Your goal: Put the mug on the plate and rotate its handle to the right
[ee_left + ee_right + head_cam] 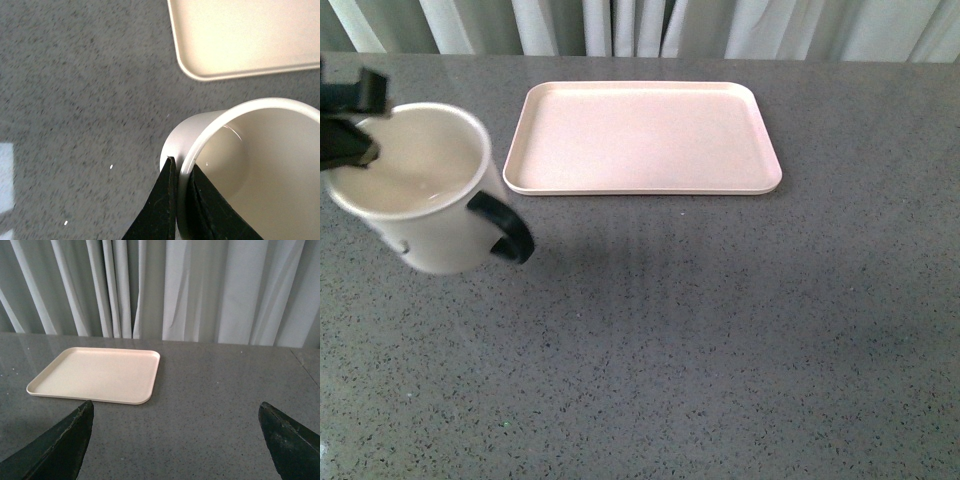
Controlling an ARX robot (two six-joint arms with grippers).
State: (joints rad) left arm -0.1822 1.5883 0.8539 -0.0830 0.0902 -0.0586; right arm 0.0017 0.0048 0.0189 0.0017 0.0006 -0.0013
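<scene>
The mug [415, 195] is not upright: its axis from base to mouth is tilted, with the open mouth turned up and leaning a little toward the left edge of the table [720, 350]. Its black handle [505, 225] points to the right and slightly toward the near edge. The mug is by the left edge, about halfway between the near and far edges; I cannot tell whether its base touches the surface. The left gripper [345, 120] holds it at the left side of the rim, opposite the handle. In the left wrist view the two black fingers [160, 210] are closed narrow on the wall of the mug [250, 165], one outside and one inside. The plate [640, 188] lies flat near the far edge, around the middle, with its long side parallel to that edge; it is to the right of the mug and apart from it. The right gripper [175, 412] is spread wide and holds nothing, with the plate [95, 375] beyond it. A pale curtain [200, 290] hangs behind the far edge.
</scene>
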